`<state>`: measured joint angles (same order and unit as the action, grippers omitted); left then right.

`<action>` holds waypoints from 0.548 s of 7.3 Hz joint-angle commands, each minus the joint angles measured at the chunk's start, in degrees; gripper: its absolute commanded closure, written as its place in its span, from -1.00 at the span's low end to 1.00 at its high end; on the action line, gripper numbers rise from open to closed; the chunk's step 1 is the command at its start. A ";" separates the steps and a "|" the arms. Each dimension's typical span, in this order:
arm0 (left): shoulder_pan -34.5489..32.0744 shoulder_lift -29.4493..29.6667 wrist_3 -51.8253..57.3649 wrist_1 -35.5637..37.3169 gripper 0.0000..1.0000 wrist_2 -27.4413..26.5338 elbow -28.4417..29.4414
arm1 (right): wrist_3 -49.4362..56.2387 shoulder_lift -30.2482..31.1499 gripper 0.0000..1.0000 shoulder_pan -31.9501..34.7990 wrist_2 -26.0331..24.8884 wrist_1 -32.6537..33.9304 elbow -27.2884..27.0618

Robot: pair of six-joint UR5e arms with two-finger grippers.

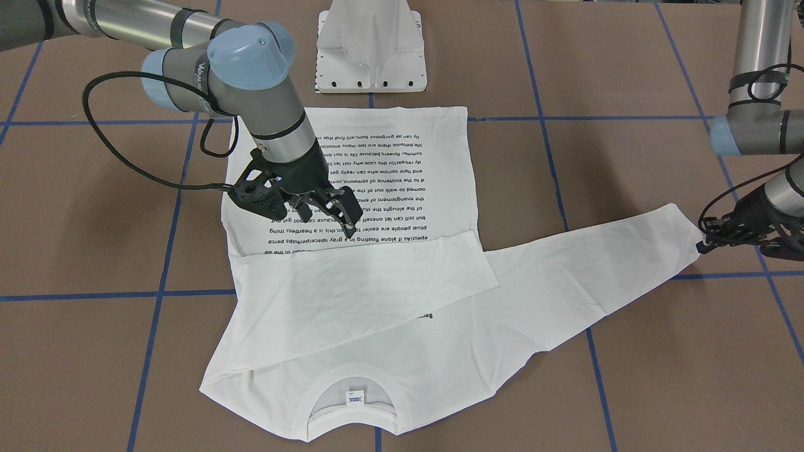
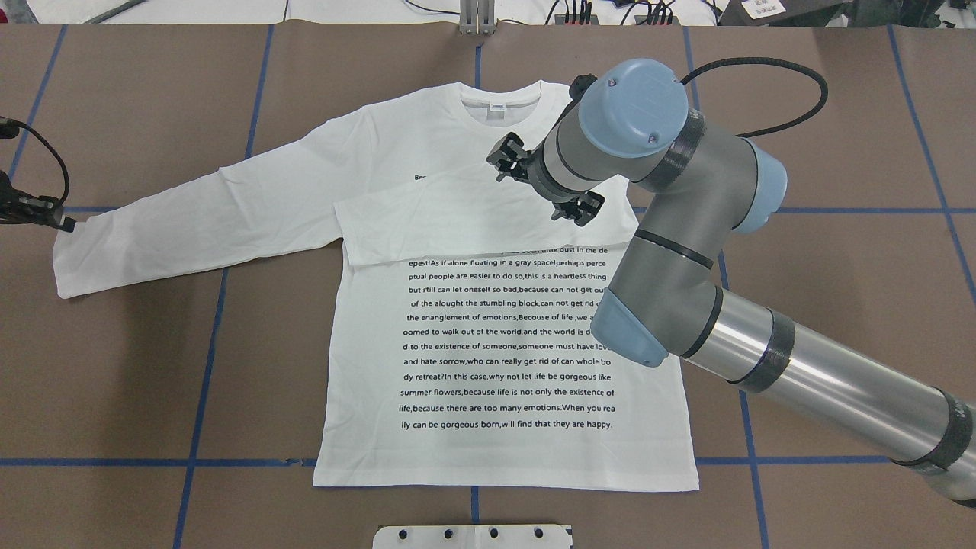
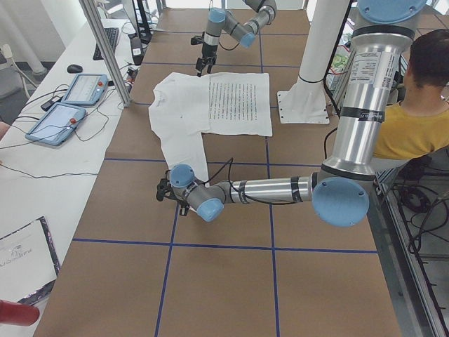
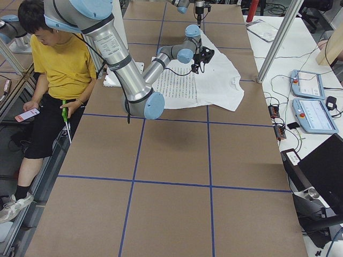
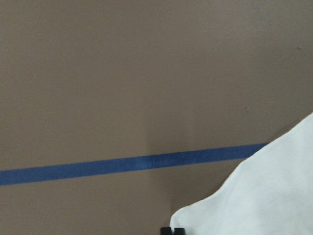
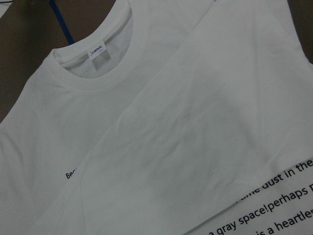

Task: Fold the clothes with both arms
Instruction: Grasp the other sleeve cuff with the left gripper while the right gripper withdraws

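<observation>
The white long-sleeved T-shirt [image 2: 503, 343] lies flat on the brown table with its black text up and its collar [image 2: 499, 103] at the far side. One sleeve [image 2: 457, 221] is folded across the chest. My right gripper [image 2: 541, 185] hovers over that fold, open and holding nothing; its wrist view shows only cloth and the collar [image 6: 98, 73]. The other sleeve [image 2: 191, 213] stretches out sideways. At its cuff corner sits my left gripper [image 1: 702, 246], its fingertips [image 5: 172, 230] together with the cloth edge running into them.
The white pedestal base [image 1: 370, 50] stands just behind the shirt's hem. Blue tape lines [image 2: 206, 358] grid the table. A seated person in a yellow shirt [image 4: 59, 64] is beside the robot. Control tablets [image 3: 70, 105] and metal posts [image 3: 105, 49] line the far table edge.
</observation>
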<state>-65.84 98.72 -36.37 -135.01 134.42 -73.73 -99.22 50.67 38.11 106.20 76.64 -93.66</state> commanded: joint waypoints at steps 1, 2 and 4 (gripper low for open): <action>-0.08 3.82 -4.99 10.24 1.00 3.02 -9.89 | 3.13 3.70 -1.00 2.31 0.76 0.00 -1.78; 0.01 7.50 -13.21 13.86 1.00 5.39 -14.29 | 8.64 6.08 -1.00 3.54 0.85 0.00 -3.36; 2.88 15.66 -32.52 14.42 1.00 7.87 -18.63 | 15.33 10.39 -1.00 7.74 3.91 -0.09 -3.55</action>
<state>-64.99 108.87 -57.16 -121.51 140.81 -89.77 -88.65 58.24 43.16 108.14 76.58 -96.85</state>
